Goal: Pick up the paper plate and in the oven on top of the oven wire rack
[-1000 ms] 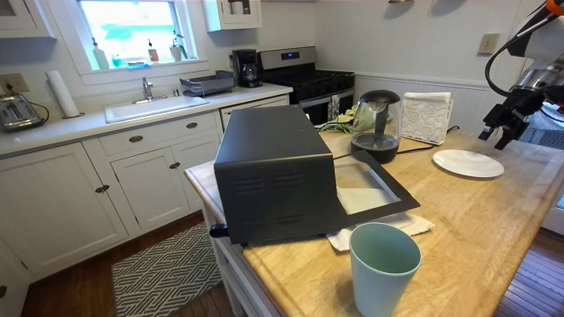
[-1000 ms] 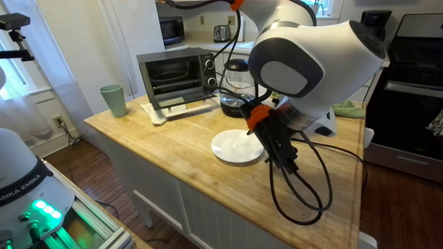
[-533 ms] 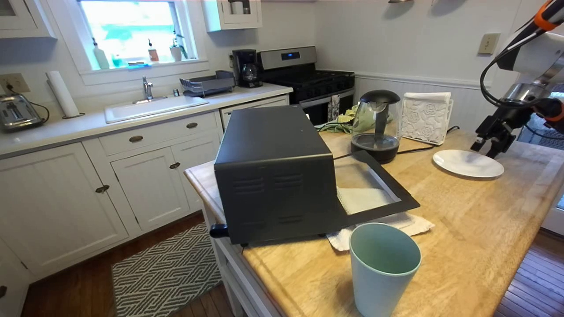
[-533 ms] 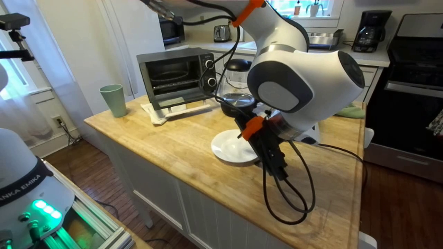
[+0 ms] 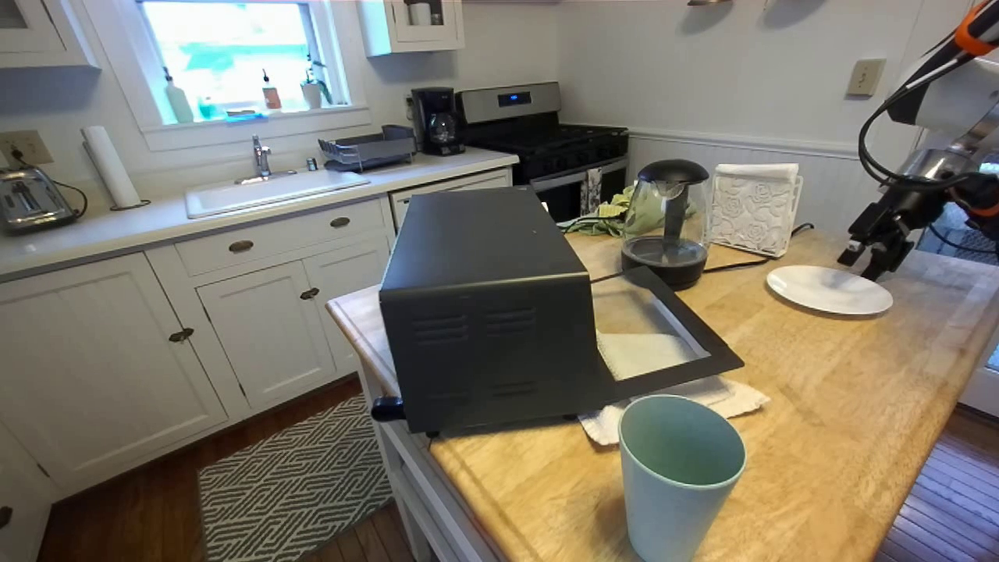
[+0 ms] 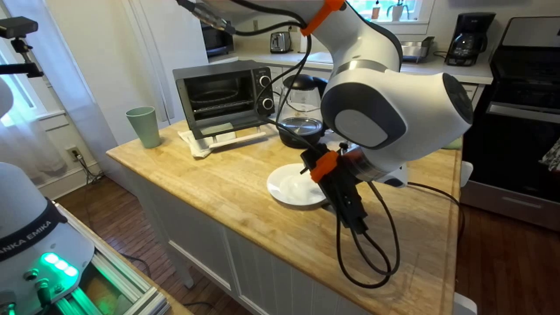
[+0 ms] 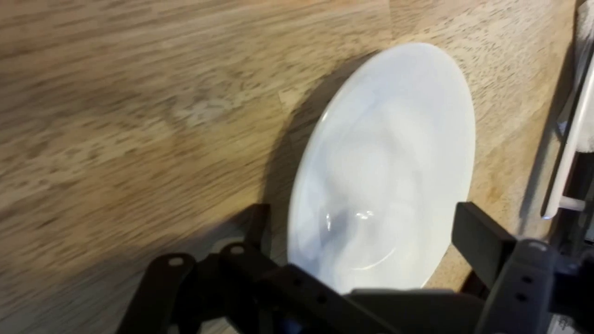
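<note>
The white paper plate (image 5: 819, 289) lies flat on the wooden table, also seen in an exterior view (image 6: 291, 186) and the wrist view (image 7: 390, 153). My gripper (image 5: 860, 263) is open and empty, low at the plate's far edge. In the wrist view its fingers (image 7: 362, 220) stand wide apart on either side of the plate's near end; I cannot tell whether they touch it. In an exterior view the arm (image 6: 341, 188) hides part of the plate and the fingertips. The black oven (image 5: 484, 312) has its glass door (image 5: 671, 336) down. Its wire rack (image 6: 223, 106) shows inside.
A glass kettle (image 5: 667, 226) stands beside the oven door. A teal cup (image 5: 679, 468) stands near the oven. A white cloth (image 5: 737, 396) lies under the door. A white napkin holder (image 5: 753, 209) stands behind the plate. The oven door handle (image 7: 571, 148) shows at the wrist view's right edge.
My open gripper has come down and toward the plate over the first half second, then shifted back slightly. The plate and the oven have not moved.
</note>
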You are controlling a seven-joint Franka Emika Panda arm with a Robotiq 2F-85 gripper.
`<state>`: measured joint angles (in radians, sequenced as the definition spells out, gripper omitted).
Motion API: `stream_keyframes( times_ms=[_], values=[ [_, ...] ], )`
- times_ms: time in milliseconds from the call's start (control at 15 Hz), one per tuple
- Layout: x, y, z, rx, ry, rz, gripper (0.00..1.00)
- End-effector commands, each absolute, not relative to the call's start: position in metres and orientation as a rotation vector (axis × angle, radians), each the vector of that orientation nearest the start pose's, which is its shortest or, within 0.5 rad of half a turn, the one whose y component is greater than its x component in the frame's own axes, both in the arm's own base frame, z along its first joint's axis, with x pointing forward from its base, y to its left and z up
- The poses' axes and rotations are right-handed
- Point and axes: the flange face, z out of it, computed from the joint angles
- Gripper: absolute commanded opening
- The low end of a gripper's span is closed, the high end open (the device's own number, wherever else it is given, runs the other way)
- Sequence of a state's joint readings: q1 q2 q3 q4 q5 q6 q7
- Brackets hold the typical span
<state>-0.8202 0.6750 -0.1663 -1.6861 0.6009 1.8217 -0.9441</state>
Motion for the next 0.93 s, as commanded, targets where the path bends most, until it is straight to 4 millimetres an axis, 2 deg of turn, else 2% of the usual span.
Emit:
stream_keyframes(
  times_ms=[0,333,533,600,867],
  values=[
    [0.391,-0.494,0.178,-2.402,0.375,-0.065,1.0],
    [0.393,-0.498,0.169,-2.396,0.374,-0.057,1.0],
    [0.394,-0.502,0.164,-2.387,0.388,-0.06,0.83],
    [0.394,-0.502,0.162,-2.383,0.393,-0.06,0.86],
    [0.396,-0.502,0.162,-2.381,0.392,-0.061,0.77]
  ],
)
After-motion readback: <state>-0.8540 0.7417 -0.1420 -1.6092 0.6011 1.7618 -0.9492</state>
